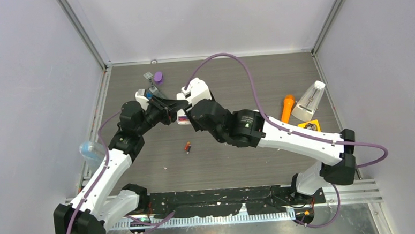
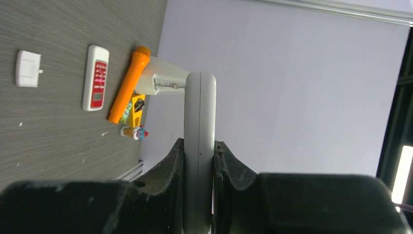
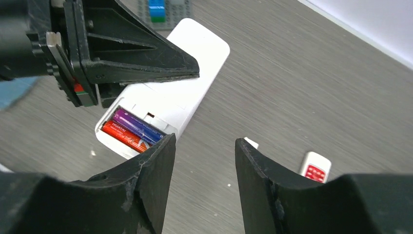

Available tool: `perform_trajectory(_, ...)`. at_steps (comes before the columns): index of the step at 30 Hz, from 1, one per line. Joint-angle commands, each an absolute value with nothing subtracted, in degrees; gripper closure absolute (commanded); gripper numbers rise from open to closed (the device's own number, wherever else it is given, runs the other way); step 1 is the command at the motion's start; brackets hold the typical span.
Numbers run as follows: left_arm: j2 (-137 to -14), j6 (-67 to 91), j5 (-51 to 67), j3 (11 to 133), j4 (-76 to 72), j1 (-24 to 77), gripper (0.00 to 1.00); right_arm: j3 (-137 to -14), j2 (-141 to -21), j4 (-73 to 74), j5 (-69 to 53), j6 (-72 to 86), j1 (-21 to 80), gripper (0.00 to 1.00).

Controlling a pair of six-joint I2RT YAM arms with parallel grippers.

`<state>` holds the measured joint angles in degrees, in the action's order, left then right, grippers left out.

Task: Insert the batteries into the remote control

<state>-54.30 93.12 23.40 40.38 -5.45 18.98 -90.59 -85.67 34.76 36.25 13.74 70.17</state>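
Observation:
The white remote control lies back side up with its battery bay open. A blue-purple battery and a red-orange battery sit side by side in the bay. My left gripper is shut on the remote, seen edge-on between its fingers. My right gripper is open and empty, hovering just right of the bay. In the top view both grippers meet at mid-table and partly hide the remote. Two loose batteries, one red-orange and one dark, lie on the table nearer the arm bases.
A small white remote with red buttons and a small white square piece lie close by. An orange flashlight, a metronome and a yellow item stand at the right. Grey bricks and a purple piece sit at the back.

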Motion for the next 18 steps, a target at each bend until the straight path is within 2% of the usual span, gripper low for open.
perform_trajectory(1, -52.51, 95.86, 25.31, 44.1, -13.07, 19.84, 1.0, -90.52, -91.1, 42.57, 34.97, 7.42, 73.72, 0.45)
perform_trajectory(9, -52.95, 94.49, 26.43, 43.65, -12.89, 19.78, 1.0, -87.85, -90.07, 41.61, 40.52, 3.21, 73.87, 0.44)
perform_trajectory(14, -53.31, 92.5, 27.25, 43.22, -14.57, 19.69, 1.0, -85.17, -84.08, 38.02, 33.14, 11.48, 70.12, 0.39)
perform_trajectory(18, -53.76, 91.35, 27.7, 42.8, -15.59, 19.69, 1.0, -80.8, -77.89, 32.73, 22.39, 18.41, 64.86, 0.34)
